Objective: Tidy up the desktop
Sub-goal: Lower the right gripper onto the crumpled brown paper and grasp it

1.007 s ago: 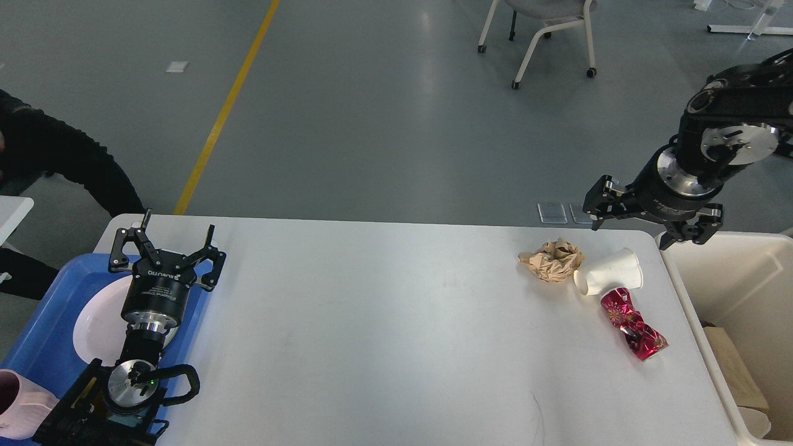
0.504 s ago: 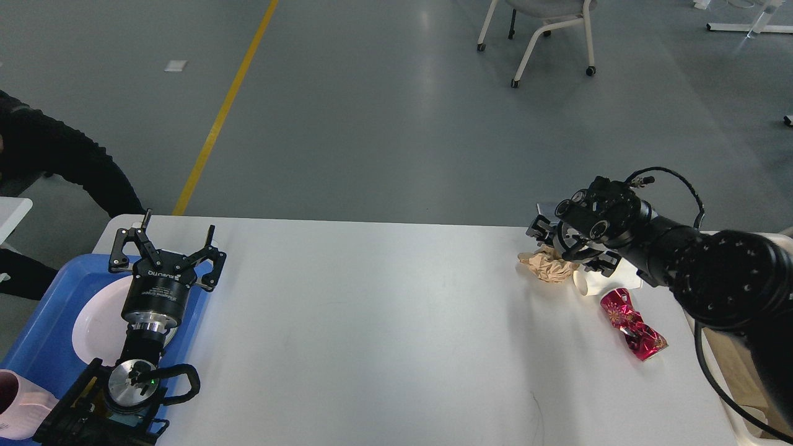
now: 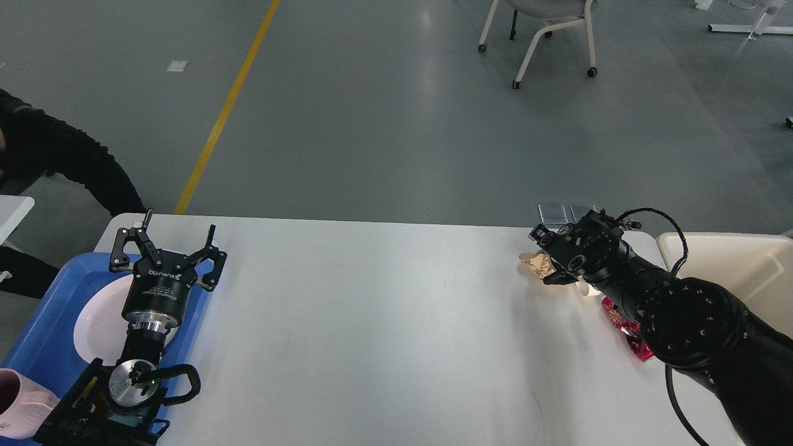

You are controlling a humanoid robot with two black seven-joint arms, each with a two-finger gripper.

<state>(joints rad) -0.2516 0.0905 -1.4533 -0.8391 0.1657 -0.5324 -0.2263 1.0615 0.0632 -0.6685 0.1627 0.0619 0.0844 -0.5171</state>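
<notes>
Reaching over the crumpled brown paper (image 3: 534, 263) at the far right of the desktop (image 3: 384, 322), the right gripper (image 3: 557, 254) shows end-on, so I can't tell its opening. Left gripper (image 3: 168, 248) sits spread wide over the blue tray (image 3: 43, 337). I'd pinch the wad's middle, lift clear, then swing to the cream bin (image 3: 731, 260).

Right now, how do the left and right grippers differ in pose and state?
The left gripper hangs over the blue tray and white plate, fingers spread wide and holding nothing; the right gripper is down at the crumpled brown paper on the desktop, seen end-on, so its opening cannot be told. The left arm points away from the camera; the right reaches in diagonally. Both are black two-finger grippers.
</notes>
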